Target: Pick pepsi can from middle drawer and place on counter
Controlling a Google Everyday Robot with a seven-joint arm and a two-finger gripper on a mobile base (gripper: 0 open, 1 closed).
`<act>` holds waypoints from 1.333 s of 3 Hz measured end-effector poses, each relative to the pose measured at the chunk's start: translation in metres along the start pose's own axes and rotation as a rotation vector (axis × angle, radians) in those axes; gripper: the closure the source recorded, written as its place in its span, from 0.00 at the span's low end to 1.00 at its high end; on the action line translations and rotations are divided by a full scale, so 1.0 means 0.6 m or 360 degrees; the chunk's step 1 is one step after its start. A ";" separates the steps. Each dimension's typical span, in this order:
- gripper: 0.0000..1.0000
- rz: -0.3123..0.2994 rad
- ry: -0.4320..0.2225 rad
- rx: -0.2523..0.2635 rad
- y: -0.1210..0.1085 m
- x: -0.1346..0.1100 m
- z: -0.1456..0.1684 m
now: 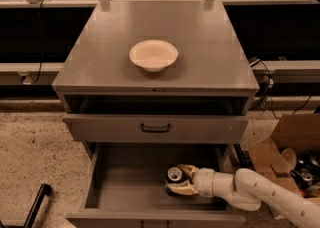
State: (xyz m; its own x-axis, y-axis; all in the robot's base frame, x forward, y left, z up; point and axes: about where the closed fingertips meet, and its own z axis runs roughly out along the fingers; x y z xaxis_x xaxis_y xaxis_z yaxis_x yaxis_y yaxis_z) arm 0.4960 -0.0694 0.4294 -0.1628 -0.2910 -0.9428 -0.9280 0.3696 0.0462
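The pepsi can (174,176) stands upright in the open middle drawer (127,187), right of its middle, showing its silver top. My gripper (178,180) reaches in from the right on a white arm, one finger behind the can and one (181,189) in front of it, both close against it. The can rests on the drawer floor. The counter (210,47) above is a broad grey top with a white bowl (153,55) near its middle.
A shut grey drawer front with a dark handle (155,128) sits above the open drawer. A cardboard box (292,147) with clutter stands on the floor at right. A black bar (36,205) lies at lower left. Cables hang at the cabinet's right side.
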 end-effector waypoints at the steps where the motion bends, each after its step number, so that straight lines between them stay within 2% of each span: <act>1: 0.90 0.0004 -0.0105 -0.0151 0.027 -0.019 0.014; 2: 1.00 -0.0110 -0.0111 -0.0201 0.055 -0.067 0.004; 3: 1.00 -0.0291 -0.0055 -0.0162 0.090 -0.148 -0.037; 4: 1.00 -0.0388 -0.0067 -0.0115 0.106 -0.235 -0.111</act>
State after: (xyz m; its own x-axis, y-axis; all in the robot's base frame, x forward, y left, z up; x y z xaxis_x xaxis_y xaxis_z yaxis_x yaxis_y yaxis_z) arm 0.4374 -0.0636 0.5870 0.0816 -0.3262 -0.9418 -0.9600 0.2283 -0.1622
